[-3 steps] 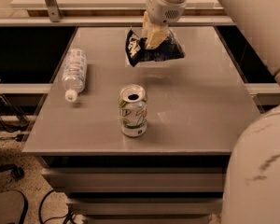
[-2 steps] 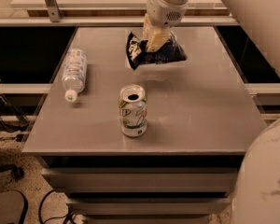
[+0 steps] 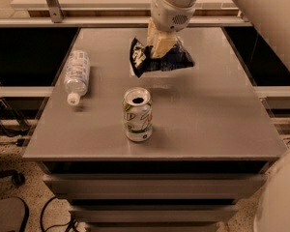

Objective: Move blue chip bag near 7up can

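Centrally, the claw [image 3: 160, 44] pinches a crinkled navy foil chip bag [image 3: 173, 62], hiding its top, beyond the white-green aluminium can [image 3: 137, 115].

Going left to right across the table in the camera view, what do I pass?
Water bottle → 7up can → chip bag, held at the table's far side by the gripper.

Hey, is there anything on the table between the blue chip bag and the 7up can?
Nothing visible. The claw holds the blue chip bag beyond the 7up can, only bare table between; the water bottle lies aside.
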Robot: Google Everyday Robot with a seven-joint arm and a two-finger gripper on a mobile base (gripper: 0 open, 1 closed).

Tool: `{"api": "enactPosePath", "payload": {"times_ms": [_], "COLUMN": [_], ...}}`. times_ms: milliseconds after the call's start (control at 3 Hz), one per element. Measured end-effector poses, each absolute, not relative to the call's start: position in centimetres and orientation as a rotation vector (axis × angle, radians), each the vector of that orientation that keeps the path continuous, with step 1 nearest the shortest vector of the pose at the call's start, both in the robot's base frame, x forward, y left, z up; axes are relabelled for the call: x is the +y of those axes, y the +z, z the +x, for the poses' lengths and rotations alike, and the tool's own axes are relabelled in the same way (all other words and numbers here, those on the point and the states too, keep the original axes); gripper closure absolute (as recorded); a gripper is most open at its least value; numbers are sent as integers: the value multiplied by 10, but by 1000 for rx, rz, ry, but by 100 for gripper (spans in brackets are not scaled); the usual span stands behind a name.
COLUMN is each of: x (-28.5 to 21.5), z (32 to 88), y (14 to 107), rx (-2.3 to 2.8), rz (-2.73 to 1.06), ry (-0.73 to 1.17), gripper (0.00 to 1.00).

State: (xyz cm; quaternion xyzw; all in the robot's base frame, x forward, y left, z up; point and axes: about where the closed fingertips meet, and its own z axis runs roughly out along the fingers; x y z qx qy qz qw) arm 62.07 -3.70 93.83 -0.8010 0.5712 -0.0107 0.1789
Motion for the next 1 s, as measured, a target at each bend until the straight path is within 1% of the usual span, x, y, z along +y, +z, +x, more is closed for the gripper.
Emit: {"api": "enactPosePath", "payload": {"times_ms": [1000], "x": [-15], "z": [581], "y": [936], "rx": [1644], "rz": [-2278], "ry": [17], "gripper": [100]}}
